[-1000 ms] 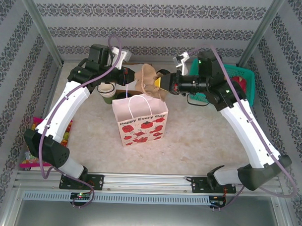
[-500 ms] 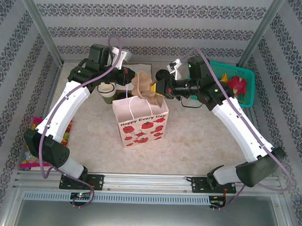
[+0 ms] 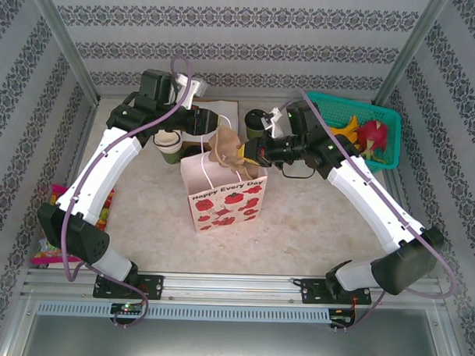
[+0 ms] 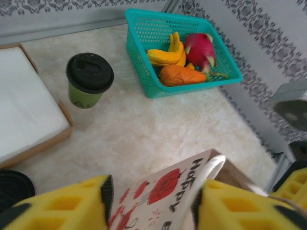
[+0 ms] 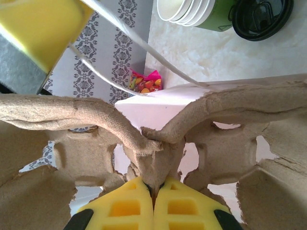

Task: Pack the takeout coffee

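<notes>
The takeout coffee [image 3: 255,120] [image 4: 89,79], an olive-green cup with a black lid, stands on the table behind the bag, between the arms. A white paper bag [image 3: 221,197] [image 4: 175,184] with red prints stands upright at the centre. My right gripper [image 3: 254,153] [image 5: 154,184] is shut on the middle ridge of a brown pulp cup carrier [image 3: 227,146] [image 5: 72,115], which hangs over the bag's mouth [image 5: 163,108]. My left gripper [image 3: 210,124] [image 4: 153,191] is open at the bag's rear top edge. The bag wall and a white handle pass between its fingers.
A teal basket [image 3: 357,112] [image 4: 144,28] of fruit sits at the back right. A wooden tray [image 4: 64,117] of white napkins is behind the bag. A green stack of paper cups [image 3: 168,144] [image 5: 218,19] with a loose black lid [image 5: 261,17] stands at left. Candy packets [image 3: 53,218] lie at the table's left edge.
My right gripper carried the cup carrier left and down over the bag's mouth. My left gripper's jaws opened at the bag's rear edge.
</notes>
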`<state>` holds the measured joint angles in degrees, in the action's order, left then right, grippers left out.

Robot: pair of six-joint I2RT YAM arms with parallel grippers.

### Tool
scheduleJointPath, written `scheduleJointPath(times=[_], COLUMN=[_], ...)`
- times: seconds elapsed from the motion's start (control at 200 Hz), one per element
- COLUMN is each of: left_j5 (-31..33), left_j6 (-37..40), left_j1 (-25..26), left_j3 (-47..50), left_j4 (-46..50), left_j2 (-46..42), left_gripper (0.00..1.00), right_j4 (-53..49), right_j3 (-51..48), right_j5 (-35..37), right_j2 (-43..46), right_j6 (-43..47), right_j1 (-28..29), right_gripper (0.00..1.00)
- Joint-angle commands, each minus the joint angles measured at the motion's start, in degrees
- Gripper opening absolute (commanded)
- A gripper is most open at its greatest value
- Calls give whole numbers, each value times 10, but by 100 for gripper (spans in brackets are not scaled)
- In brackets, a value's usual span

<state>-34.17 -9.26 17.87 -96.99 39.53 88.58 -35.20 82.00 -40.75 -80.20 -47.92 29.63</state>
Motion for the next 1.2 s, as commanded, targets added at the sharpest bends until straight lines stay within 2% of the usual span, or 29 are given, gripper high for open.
scheduleJointPath(times=[0.0,0.04,0.115,0.205,0.285,0.485,0.599,0.734,0.844,0.959,1.074,1.134,1.194], left_j5=[76,94,101,103,78,-50,-128,-141,-142,-144,-178,-180,-177], left_j6=[-1,-1,0,-6,-4,7,-7,-2,-9,8,44,77,103], left_j1=[-7,-8,-10,-10,-9,-9,-7,7,14,22,31,37,40], left_j3=[6,19,48,92,129,225,258,255,256,241,238,246,263], left_j4=[2,5,10,3,-5,-34,-53,-57,-98,-106,-98,-81,-71], left_j2=[-49,-66,-99,-143,-182,-273,-281,-257,-236,-206,-195,-203,-219], left_gripper=[75,81,86,88,88,82,79,74,70,55,27,22,20], right_j4=[13,13,14,14,14,17,21,22,22,25,36,50,69], right_j3=[-5,-5,-4,-3,-3,-5,-3,-2,-5,-11,-21,-29,-40], right_j5=[23,26,30,31,32,30,29,30,32,37,45,44,37], right_j2=[16,18,23,26,28,25,23,23,26,30,38,42,45], right_j6=[-9,-9,-9,-11,-12,-14,-16,-17,-19,-23,-37,-50,-66], right_j1=[7,7,7,6,6,6,6,6,7,7,7,5,0], right_gripper=[0,0,0,0,0,0,0,0,0,0,0,0,0])
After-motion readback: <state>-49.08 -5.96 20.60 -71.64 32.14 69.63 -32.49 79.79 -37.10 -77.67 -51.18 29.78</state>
